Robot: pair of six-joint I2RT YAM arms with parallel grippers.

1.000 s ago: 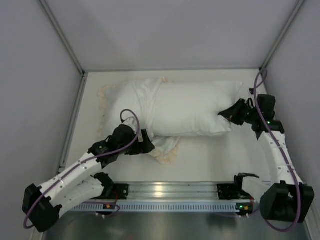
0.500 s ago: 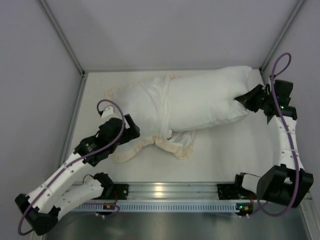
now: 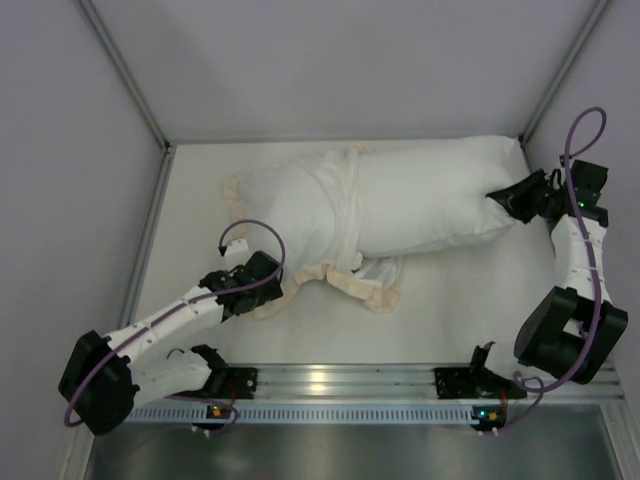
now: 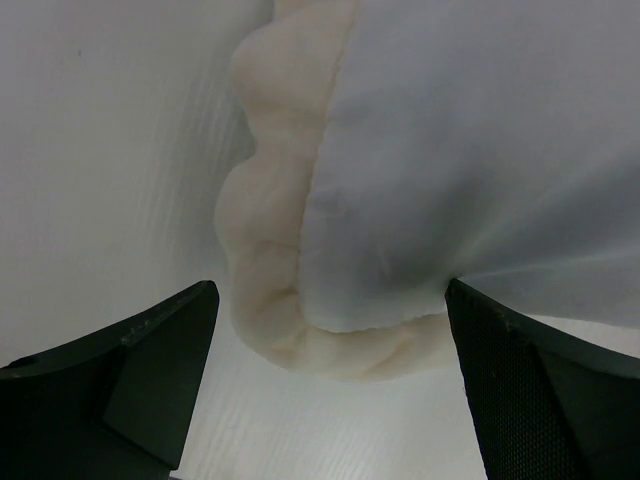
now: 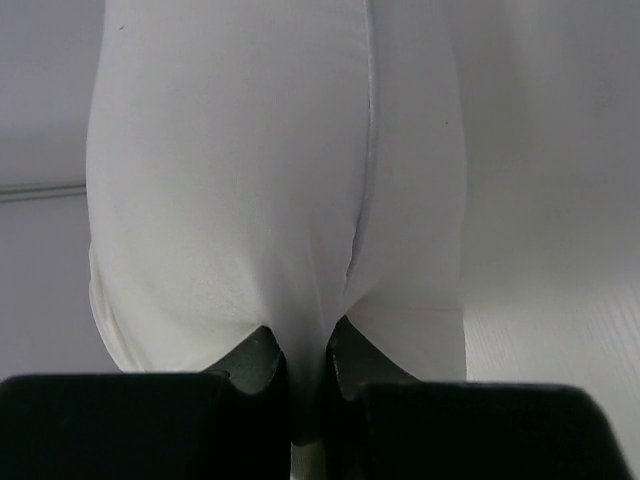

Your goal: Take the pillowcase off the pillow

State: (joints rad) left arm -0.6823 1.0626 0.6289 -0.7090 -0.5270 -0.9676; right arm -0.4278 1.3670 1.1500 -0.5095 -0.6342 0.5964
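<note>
Top view, 12 o'clock taken as the far wall.

Tools: The left gripper [image 3: 266, 287] is standing with its jaws wide apart and holding nothing. In its wrist view the cream frill [image 4: 268, 210] is lying just ahead, between the spread fingers [image 4: 150, 345]; contact cannot be confirmed. The right gripper [image 3: 502, 198] is clamping together on a pinch of the pillow [image 3: 430, 205] at its 3 o'clock end.

Edges and room: The pillow's bare end is sitting close to the 2 o'clock corner. The pillowcase [image 3: 300, 200] is covering only the 9 o'clock part, bunched mid-length, with a loose flap trailing toward 6 o'clock. Bare table [image 3: 460, 300] is showing at 5 o'clock and along 9 o'clock.

Count: one pillow, one pillowcase, two grippers.
</note>
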